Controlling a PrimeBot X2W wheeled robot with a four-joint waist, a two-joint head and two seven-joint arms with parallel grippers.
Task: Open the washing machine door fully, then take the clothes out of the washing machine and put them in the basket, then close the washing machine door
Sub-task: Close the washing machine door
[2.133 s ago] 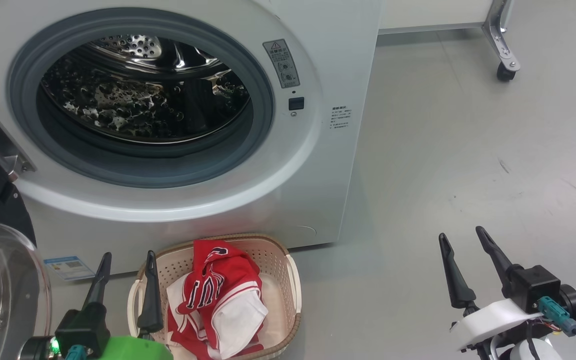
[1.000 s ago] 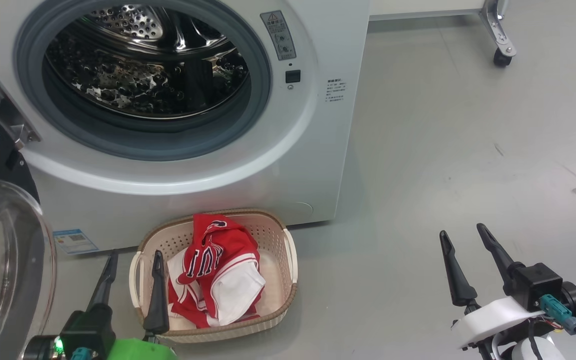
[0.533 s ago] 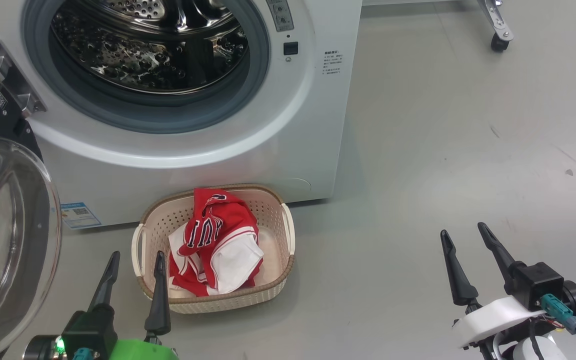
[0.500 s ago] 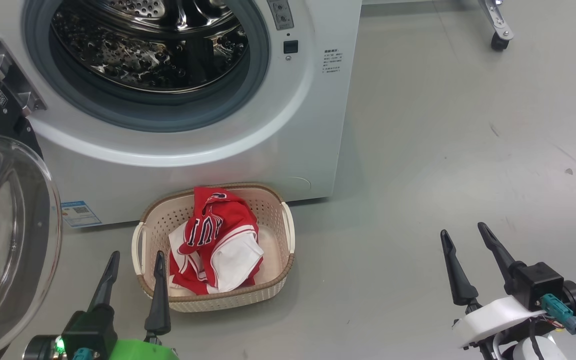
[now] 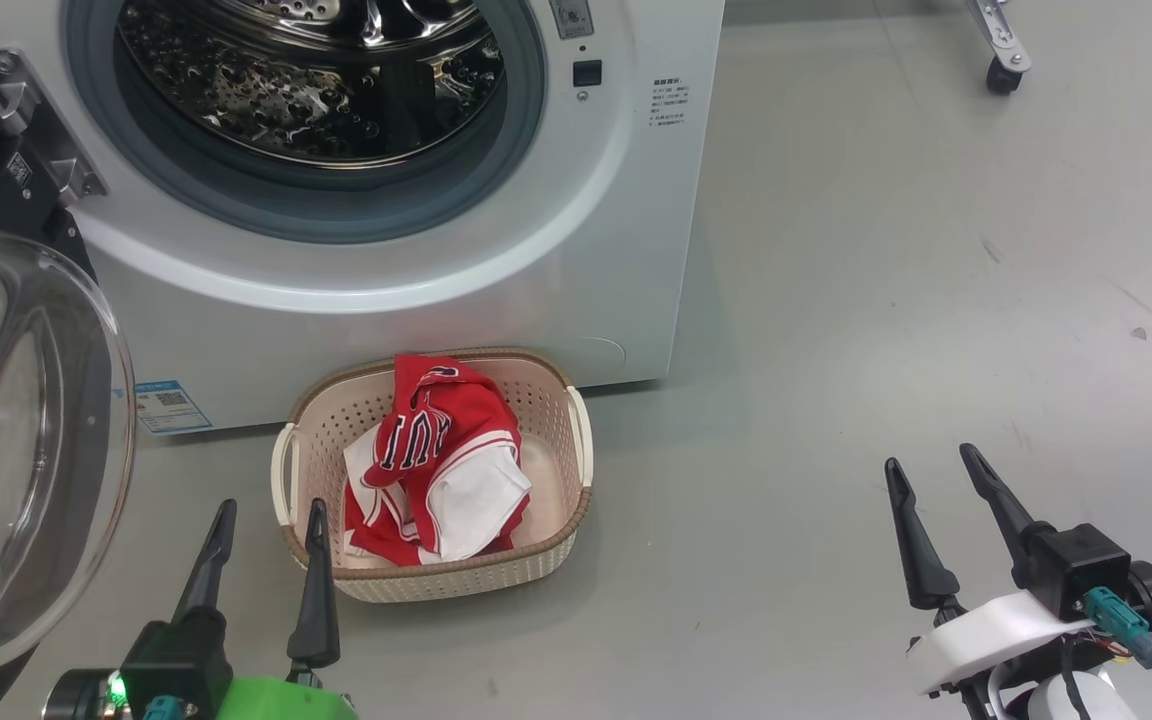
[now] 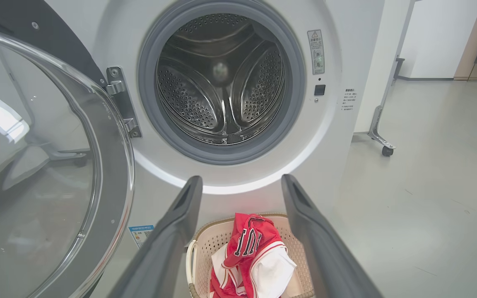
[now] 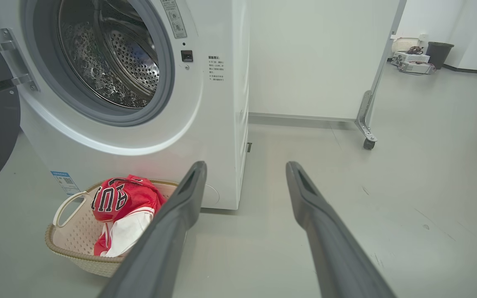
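Observation:
The white washing machine [image 5: 576, 260] [image 6: 338, 136] [image 7: 218, 124] stands with its steel drum [image 5: 316, 90] [image 6: 222, 91] showing nothing inside. Its black door with the clear glass bowl [image 5: 16, 440] [image 6: 44, 165] hangs swung out at the left. On the floor before the machine sits the cream basket [image 5: 546, 400] [image 6: 205, 248] [image 7: 68, 244] holding the red-and-white clothes [image 5: 436, 450] [image 6: 251, 252] [image 7: 122, 203]. My left gripper [image 5: 271, 512] [image 6: 240, 182] is open, near the basket's left front corner. My right gripper [image 5: 933, 458] [image 7: 244, 167] is open over bare floor, far right of the basket.
A metal leg on a caster [image 5: 1004, 60] [image 7: 367, 132] stands at the back right, beside a white panel. A bin and small items [image 7: 422, 56] sit far off. Grey floor stretches to the right of the machine.
The head camera has tilted down and pulled back, so machine and basket sit higher in view. Both grippers keep their open stance; the clothes lie unchanged in the basket.

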